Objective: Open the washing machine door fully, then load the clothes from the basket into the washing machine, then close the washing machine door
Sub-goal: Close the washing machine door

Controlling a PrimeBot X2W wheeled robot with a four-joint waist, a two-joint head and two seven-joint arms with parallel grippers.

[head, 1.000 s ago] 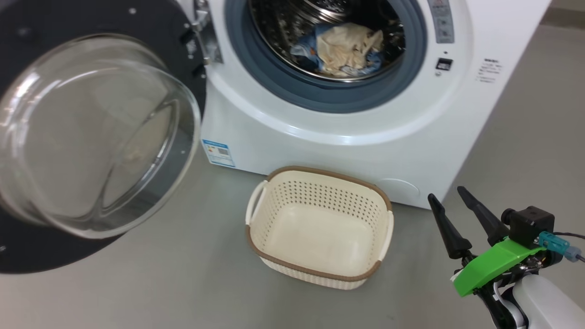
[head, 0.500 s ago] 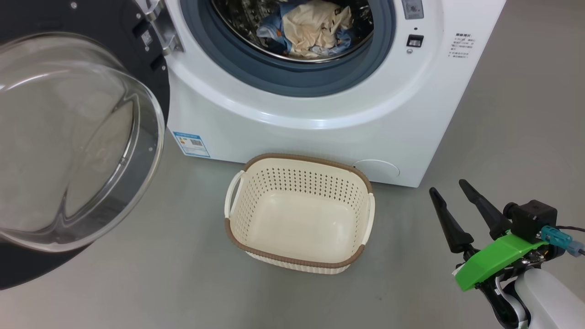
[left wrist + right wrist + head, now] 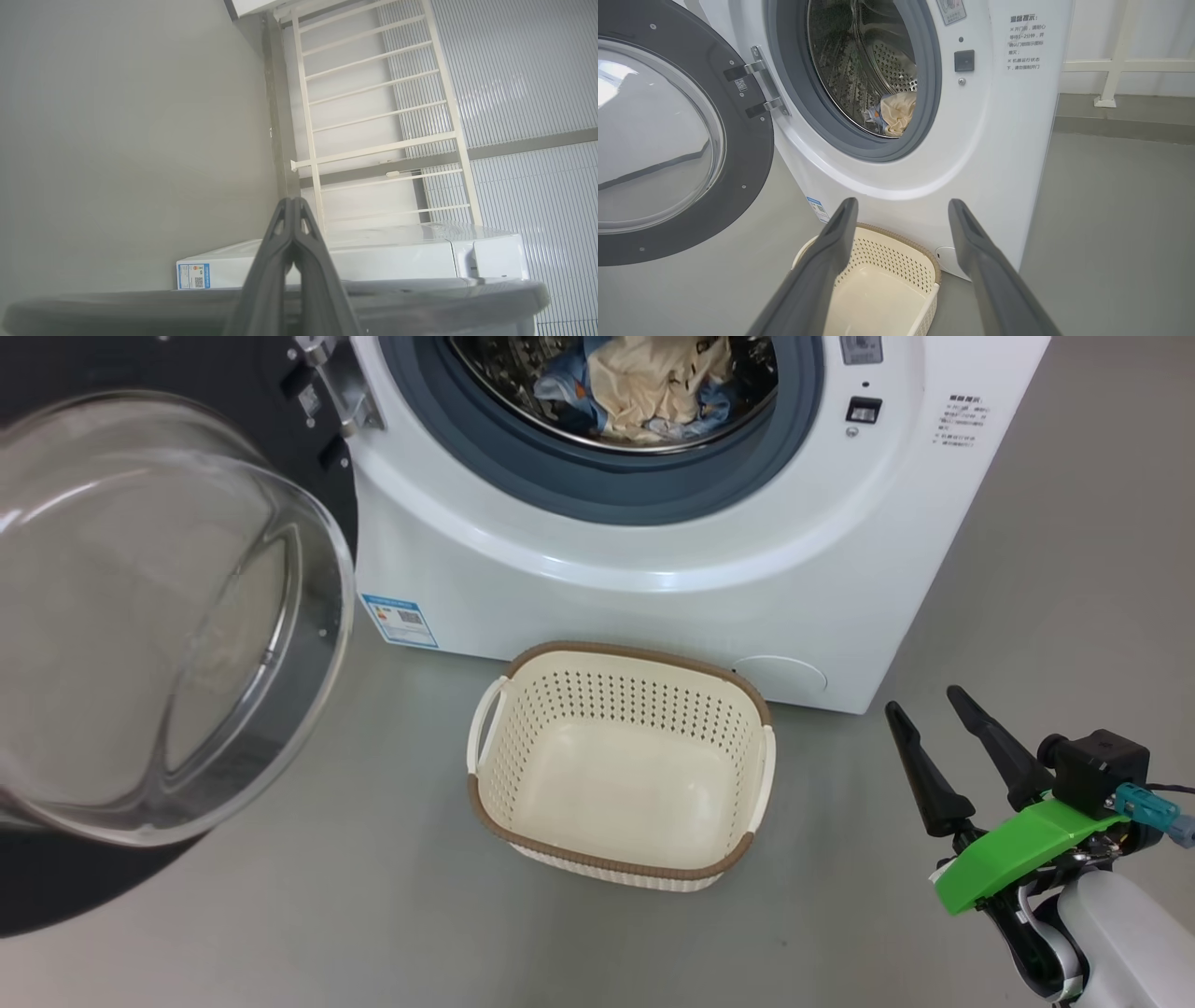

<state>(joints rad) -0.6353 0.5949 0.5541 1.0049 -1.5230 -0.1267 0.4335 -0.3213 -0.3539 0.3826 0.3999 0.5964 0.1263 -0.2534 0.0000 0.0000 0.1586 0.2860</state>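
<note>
The basket (image 3: pixel 644 705) sits before the washing machine (image 3: pixel 653 588); the clothes (image 3: pixel 653 383) lie inside it (door (image 3: pixel 159 616) to the left).

Grey floor (image 3: pixel 327 915), basket (image 3: pixel 644 656), washing machine (image 3: pixel 635 607)

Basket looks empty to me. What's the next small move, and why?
Probably start swinging the washing machine door shut: the basket is empty, the clothes lie in the drum, and the door stands wide open.
</note>
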